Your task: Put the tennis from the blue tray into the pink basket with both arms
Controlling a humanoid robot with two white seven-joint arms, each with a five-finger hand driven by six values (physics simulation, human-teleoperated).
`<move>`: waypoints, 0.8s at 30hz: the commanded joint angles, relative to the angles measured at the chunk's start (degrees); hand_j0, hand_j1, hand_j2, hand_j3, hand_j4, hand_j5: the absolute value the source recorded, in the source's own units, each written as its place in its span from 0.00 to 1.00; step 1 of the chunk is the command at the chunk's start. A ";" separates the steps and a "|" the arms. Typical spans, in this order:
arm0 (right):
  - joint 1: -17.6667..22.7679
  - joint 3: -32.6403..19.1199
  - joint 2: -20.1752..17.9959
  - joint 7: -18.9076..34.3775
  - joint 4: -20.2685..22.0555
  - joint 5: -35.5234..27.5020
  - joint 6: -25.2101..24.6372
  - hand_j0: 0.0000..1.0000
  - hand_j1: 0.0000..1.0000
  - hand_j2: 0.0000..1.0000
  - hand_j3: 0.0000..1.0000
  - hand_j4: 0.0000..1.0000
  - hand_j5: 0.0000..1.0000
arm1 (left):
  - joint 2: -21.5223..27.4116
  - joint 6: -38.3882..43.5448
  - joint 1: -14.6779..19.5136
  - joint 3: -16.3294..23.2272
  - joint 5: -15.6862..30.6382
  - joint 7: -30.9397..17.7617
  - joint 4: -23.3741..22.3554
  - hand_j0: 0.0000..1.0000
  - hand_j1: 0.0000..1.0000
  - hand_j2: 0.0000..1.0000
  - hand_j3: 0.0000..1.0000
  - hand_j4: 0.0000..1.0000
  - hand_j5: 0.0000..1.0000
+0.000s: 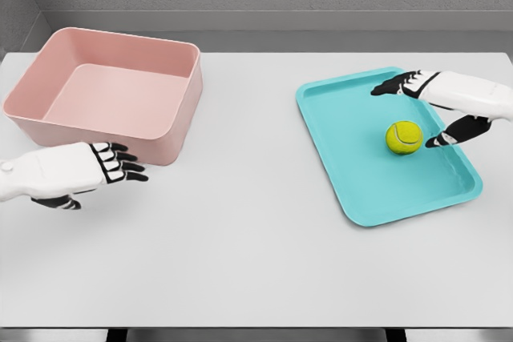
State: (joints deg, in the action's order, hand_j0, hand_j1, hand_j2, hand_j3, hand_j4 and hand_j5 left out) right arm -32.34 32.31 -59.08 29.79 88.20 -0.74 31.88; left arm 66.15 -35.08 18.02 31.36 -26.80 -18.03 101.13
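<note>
A yellow-green tennis ball (404, 137) lies in the blue tray (361, 190) on the right side of the table. My right hand (417, 114) hovers over the tray just right of the ball, open, with fingers stretched above it and the thumb beside its lower right; nothing is grasped. The pink basket (172, 130) stands at the far left, with nothing inside. My left hand (120, 163) floats above the table just in front of the basket's near wall, open with fingers extended to the right.
The white table (256, 262) stretches wide between basket and tray and toward the front edge. A grey wall runs behind the table.
</note>
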 commanded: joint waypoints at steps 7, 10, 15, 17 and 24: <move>0.00 1.79 -0.95 -1.93 -0.93 0.12 0.20 1.00 1.00 1.00 1.00 1.00 1.00 | -7.53 0.08 0.09 0.45 -0.53 3.53 0.03 1.00 1.00 1.00 1.00 1.00 1.00; 0.00 4.60 -0.69 -2.01 -3.65 0.21 0.20 1.00 1.00 1.00 1.00 1.00 1.00 | -8.06 0.08 0.88 4.58 -0.88 3.44 0.03 1.00 1.00 1.00 1.00 1.00 1.00; -0.18 6.01 -0.07 -1.31 -6.29 0.48 -0.76 1.00 1.00 1.00 1.00 1.00 1.00 | -8.85 0.08 1.49 5.81 -3.61 3.00 0.03 1.00 1.00 1.00 1.00 1.00 1.00; -0.26 6.01 0.37 -1.22 -6.73 2.14 -2.25 1.00 1.00 1.00 1.00 1.00 1.00 | -8.67 0.08 3.34 5.81 -3.69 0.98 0.03 1.00 1.00 1.00 1.00 1.00 1.00; -0.62 6.10 3.44 -1.31 -6.73 8.21 -8.76 1.00 1.00 1.00 1.00 1.00 1.00 | -4.63 0.08 9.14 5.90 -2.82 0.71 0.12 1.00 1.00 1.00 1.00 1.00 1.00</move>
State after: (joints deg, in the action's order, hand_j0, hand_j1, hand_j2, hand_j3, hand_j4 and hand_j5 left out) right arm -33.05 38.38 -56.32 28.50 81.51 6.55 24.51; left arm 60.51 -35.07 27.95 37.24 -30.06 -17.42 101.23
